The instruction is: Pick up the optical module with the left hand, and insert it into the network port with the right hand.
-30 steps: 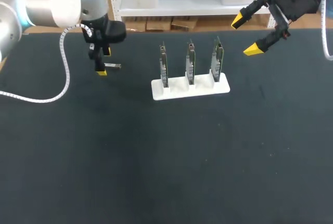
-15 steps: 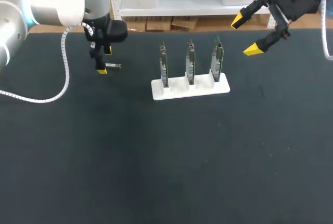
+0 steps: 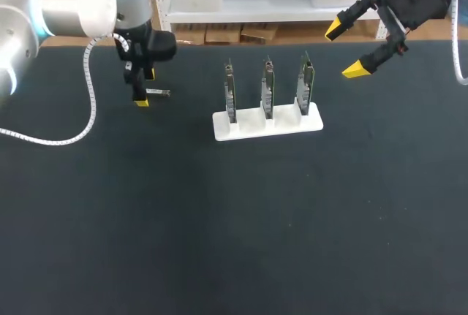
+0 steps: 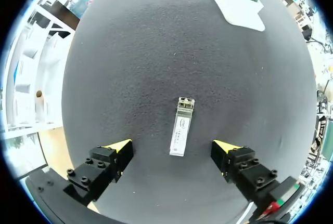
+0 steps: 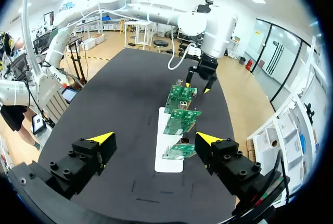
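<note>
The optical module (image 4: 181, 127), a small silver bar, lies flat on the black table and also shows as the module (image 3: 160, 93) at the back left. My left gripper (image 4: 174, 150) is open just above it, one yellow tip on each side, neither touching; from the head it is the left gripper (image 3: 142, 88). A white stand (image 3: 268, 123) holds three upright green network cards (image 3: 267, 87). My right gripper (image 3: 345, 48) hangs open and empty, high at the back right. From its wrist, the right gripper (image 5: 155, 140) looks down on the cards (image 5: 178, 118).
The white stand (image 5: 169, 146) is the only other thing on the black mat (image 3: 234, 220). The table's back edge runs close behind both grippers.
The left arm has shifted slightly over the module. The right arm has not moved.
</note>
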